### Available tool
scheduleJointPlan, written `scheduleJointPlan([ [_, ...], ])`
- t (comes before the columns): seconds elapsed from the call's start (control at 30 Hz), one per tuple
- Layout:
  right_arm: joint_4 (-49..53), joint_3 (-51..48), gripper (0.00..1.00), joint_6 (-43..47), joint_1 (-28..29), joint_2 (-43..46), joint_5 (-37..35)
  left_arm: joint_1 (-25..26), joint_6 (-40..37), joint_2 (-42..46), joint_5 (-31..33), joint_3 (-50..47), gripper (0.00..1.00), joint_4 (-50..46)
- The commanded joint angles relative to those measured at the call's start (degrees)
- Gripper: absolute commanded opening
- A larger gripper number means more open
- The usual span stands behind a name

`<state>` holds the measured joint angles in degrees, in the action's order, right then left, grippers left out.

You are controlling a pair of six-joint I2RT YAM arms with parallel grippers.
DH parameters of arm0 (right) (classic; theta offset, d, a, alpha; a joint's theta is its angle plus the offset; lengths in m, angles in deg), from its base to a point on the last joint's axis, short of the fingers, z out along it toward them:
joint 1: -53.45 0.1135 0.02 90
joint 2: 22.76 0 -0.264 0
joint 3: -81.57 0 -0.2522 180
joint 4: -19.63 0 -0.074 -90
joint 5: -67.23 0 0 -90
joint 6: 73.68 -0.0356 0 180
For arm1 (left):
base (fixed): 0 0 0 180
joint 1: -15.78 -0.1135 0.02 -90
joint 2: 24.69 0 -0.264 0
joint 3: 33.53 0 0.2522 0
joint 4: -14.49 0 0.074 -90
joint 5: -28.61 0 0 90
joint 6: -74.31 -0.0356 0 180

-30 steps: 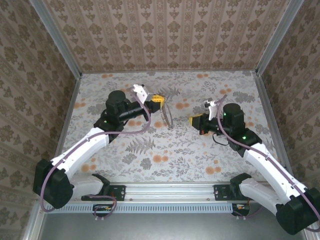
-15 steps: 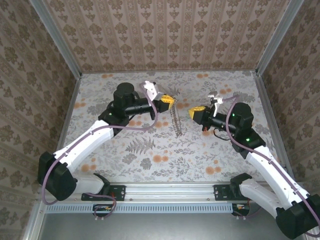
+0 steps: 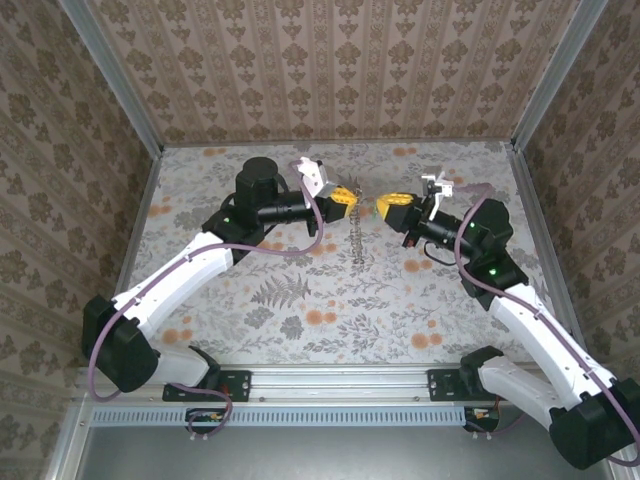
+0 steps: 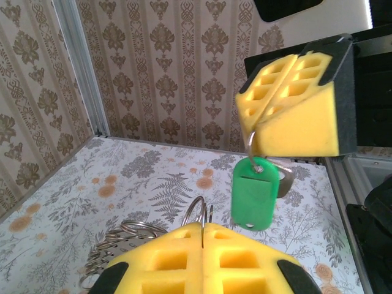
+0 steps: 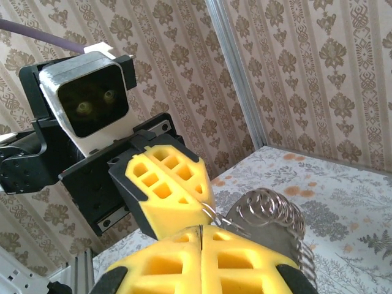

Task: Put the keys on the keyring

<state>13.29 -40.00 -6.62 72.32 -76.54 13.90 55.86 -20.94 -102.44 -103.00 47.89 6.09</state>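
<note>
Pale grey floral table (image 3: 300,300), patterned walls (image 3: 330,70) on three sides, lies open beneath both raised arms. The left gripper (image 3: 343,196), pads together, clamps the keyring (image 3: 356,238), a hanging string of silvery rings. Just beside it, the right gripper (image 3: 388,205) pinches the green key (image 4: 253,192) by its wire loop.

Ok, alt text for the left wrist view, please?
The right tool, shut, dangles the green-tagged key by its small ring just beyond the left tool, which is shut on a loop of the keyring; more metal loops trail down left over the floral table.
</note>
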Motion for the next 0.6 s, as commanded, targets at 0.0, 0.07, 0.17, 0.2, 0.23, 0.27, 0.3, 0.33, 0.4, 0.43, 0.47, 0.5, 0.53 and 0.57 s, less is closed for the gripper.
scheduleJointPlan([
  [0.0,-4.20,1.92,0.00,-1.05,-0.33,-0.96,0.41,0.32,-0.93,0.58,-0.91,2.23,0.00,1.30],
  [0.07,-4.98,1.89,0.00,-1.32,-0.34,-1.49,0.58,0.44,-0.69,0.84,-0.89,2.13,0.00,1.46],
  [0.17,-6.20,1.92,0.00,-2.01,-0.28,-2.19,1.02,0.52,-0.59,1.03,-0.89,1.95,0.00,1.45],
  [0.2,-6.54,1.87,0.00,-2.31,-0.23,-2.45,1.05,0.59,-0.55,1.04,-0.88,1.96,0.00,1.55],
  [0.23,-6.81,1.92,0.00,-2.48,-0.17,-2.63,1.24,0.54,-0.47,1.11,-0.90,1.98,0.00,1.49],
  [0.27,-7.07,2.00,0.00,-2.61,-0.15,-2.86,1.32,0.70,-0.41,1.12,-0.92,2.00,0.00,1.58],
  [0.3,-7.28,2.00,0.00,-2.70,0.03,-3.06,1.37,0.84,-0.43,1.20,-0.85,1.88,0.00,1.50],
  [0.33,-7.40,2.09,0.00,-2.72,0.23,-3.25,1.35,0.87,-0.41,1.22,-0.72,1.86,0.00,1.51],
  [0.4,-7.60,2.31,0.00,-2.83,0.61,-3.74,1.48,1.05,-0.42,1.38,-0.55,1.83,0.00,1.56],
  [0.43,-7.67,2.35,0.00,-2.83,0.90,-3.99,1.48,1.06,-0.45,1.39,-0.50,1.84,0.00,1.49],
  [0.47,-7.77,2.42,0.00,-2.78,1.12,-4.13,1.49,1.23,-0.42,1.42,-0.49,1.82,0.00,1.49],
  [0.5,-7.78,2.53,0.00,-2.82,1.29,-4.40,1.57,1.31,-0.46,1.47,-0.39,1.80,0.00,1.50],
  [0.53,-7.76,2.61,0.00,-2.74,1.55,-4.48,1.65,1.27,-0.47,1.47,-0.33,1.81,0.00,1.50],
  [0.57,-7.76,2.67,0.00,-2.77,1.80,-4.64,1.77,1.34,-0.54,1.47,-0.25,1.81,0.00,1.52],
])
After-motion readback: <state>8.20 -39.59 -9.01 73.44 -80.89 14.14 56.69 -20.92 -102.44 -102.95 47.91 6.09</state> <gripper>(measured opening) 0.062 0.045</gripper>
